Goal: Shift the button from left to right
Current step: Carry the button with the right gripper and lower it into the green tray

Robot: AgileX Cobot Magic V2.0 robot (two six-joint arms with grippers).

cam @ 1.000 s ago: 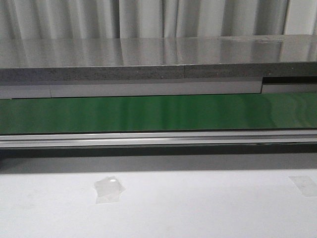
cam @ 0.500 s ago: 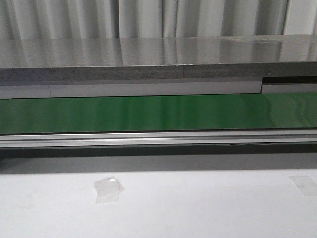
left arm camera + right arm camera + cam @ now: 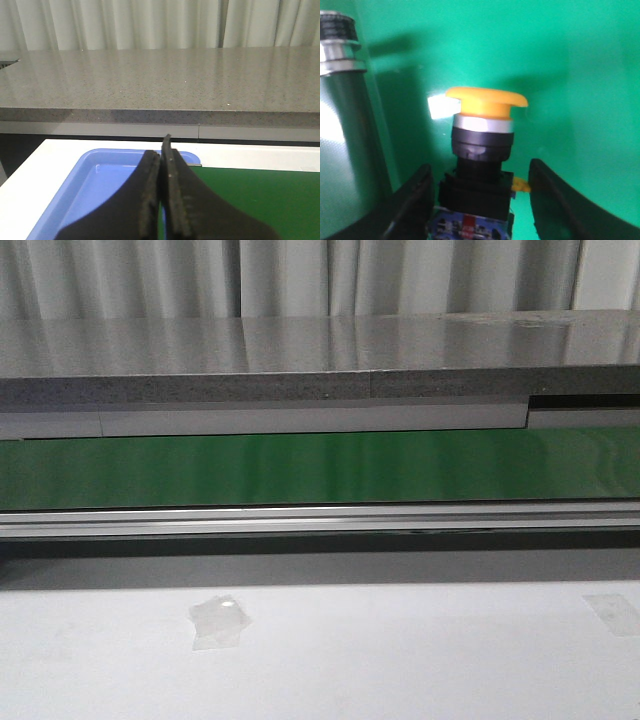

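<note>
Your right gripper (image 3: 479, 200) straddles the yellow-capped, black-bodied push-button (image 3: 482, 150) on green belt, fingers spread, just beside its body | your left gripper (image 3: 163, 192) pressed closed, empty, above the blue plastic tray (image 3: 95, 187)

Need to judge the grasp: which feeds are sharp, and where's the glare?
Right wrist view: button slightly soft, white glare patch beside its cap, right gripper dark. Left wrist view: sharp, left gripper in shadow. Front view: sheen streaks on the green belt.
</note>
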